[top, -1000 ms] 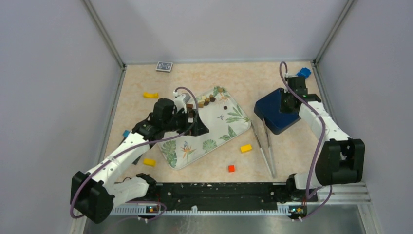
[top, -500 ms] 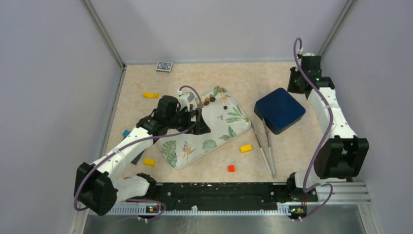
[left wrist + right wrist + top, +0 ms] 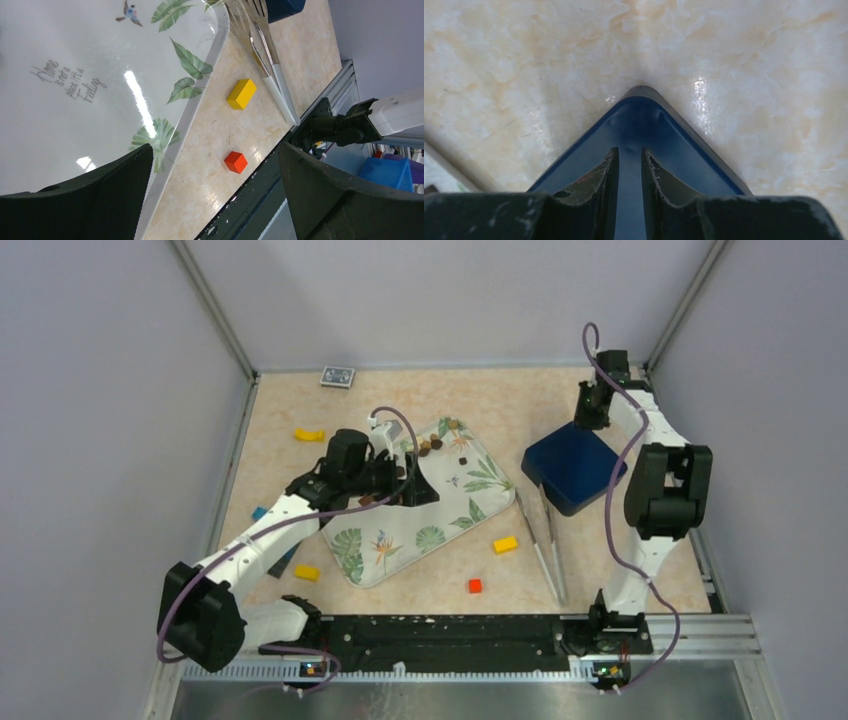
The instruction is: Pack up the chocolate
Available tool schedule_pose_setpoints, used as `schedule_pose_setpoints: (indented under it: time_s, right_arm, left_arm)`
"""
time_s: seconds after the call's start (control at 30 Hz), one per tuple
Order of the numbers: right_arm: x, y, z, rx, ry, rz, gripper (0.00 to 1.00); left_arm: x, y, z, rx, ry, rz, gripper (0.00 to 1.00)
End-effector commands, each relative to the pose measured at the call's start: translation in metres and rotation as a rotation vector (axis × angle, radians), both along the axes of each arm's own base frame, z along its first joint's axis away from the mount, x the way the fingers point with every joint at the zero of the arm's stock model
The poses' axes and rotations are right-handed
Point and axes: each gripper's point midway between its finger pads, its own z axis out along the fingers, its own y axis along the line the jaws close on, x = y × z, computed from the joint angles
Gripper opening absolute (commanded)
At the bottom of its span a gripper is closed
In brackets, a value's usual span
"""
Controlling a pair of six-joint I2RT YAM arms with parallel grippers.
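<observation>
Packing looks barely begun: your left tool (image 3: 215, 150) hangs over the leafy tray (image 3: 450, 510), fingers (image 3: 100, 200) wide apart and empty, while the chocolate (image 3: 432, 444) lies along the tray's far edge, none seen in the blue box (image 3: 560, 470), which looks closed. Farther back, your right tool (image 3: 629, 152) sits at the box's far corner, its tips nearly together; whether they pinch its rim you cannot tell, and the box's inside is hidden.

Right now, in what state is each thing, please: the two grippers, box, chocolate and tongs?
Left gripper: fingers wide open, empty, over the tray.
Right gripper: fingers almost shut, at the box's far corner.
Box: closed.
Chocolate: loose on the tray, unpacked.
Tongs: lying flat beside the box.
</observation>
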Motion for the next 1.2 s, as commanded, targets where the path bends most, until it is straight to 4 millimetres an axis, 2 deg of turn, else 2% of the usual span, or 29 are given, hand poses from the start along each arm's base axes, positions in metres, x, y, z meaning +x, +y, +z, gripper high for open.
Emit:
schedule_pose_setpoints:
  time_s: [0.0,0.03,0.1,0.23,0.3,0.37,0.43,0.57,0.6,0.63,0.67,0.77,0.87,0.93,0.97,1.17]
  right_arm:
    - [0.009,-0.002,-0.033,0.029,0.059,-0.030,0.22]
    - [0.012,-0.002,-0.028,0.027,0.060,-0.027,0.22]
    - [0.015,-0.001,-0.002,0.025,-0.002,-0.024,0.22]
    - [0.012,-0.001,0.083,0.025,-0.200,-0.027,0.22]
    - [0.000,0.000,0.114,0.017,-0.245,-0.016,0.23]
    - [-0.019,0.006,0.126,0.011,-0.265,0.001,0.23]
    - [-0.045,0.017,0.124,0.033,-0.257,0.049,0.23]
    - [-0.097,0.026,0.063,0.061,-0.069,0.082,0.24]
    - [-0.108,0.036,0.051,0.064,-0.045,0.103,0.24]
    - [-0.125,0.040,0.029,0.072,0.000,0.109,0.24]
    - [-0.135,0.042,0.016,0.078,0.017,0.107,0.25]
    - [-0.154,0.042,-0.014,0.091,0.058,0.097,0.25]
    - [-0.157,0.033,-0.034,0.048,0.104,0.069,0.25]
    - [-0.155,0.030,-0.032,0.031,0.115,0.065,0.25]
    - [-0.153,0.029,-0.025,0.025,0.098,0.064,0.25]
    - [-0.135,0.015,0.038,-0.047,-0.044,0.027,0.25]
  left_arm:
    - [0.006,-0.006,-0.002,-0.037,-0.017,0.018,0.99]
    - [0.005,-0.004,-0.003,-0.032,-0.019,0.018,0.99]
    - [0.003,-0.001,-0.006,-0.016,-0.022,0.022,0.99]
    - [0.012,0.009,-0.008,0.027,-0.051,0.098,0.99]
    - [0.016,0.011,-0.004,0.024,-0.061,0.122,0.99]
    - [0.017,0.011,-0.002,0.015,-0.069,0.130,0.99]
    - [0.019,0.014,-0.001,0.035,-0.088,0.169,0.99]
    - [0.024,0.030,-0.002,0.101,-0.134,0.243,0.99]
    - [0.024,0.033,-0.001,0.112,-0.146,0.247,0.99]
    - [0.024,0.035,0.000,0.122,-0.155,0.248,0.99]
    - [0.024,0.037,0.001,0.130,-0.162,0.248,0.99]
    - [0.023,0.037,0.001,0.135,-0.170,0.243,0.99]
    - [0.022,0.037,-0.006,0.136,-0.157,0.235,0.99]
    - [0.019,0.035,-0.009,0.137,-0.139,0.223,0.99]
    - [0.017,0.035,-0.011,0.136,-0.132,0.220,0.99]
    - [0.013,0.036,-0.009,0.119,-0.141,0.221,0.99]
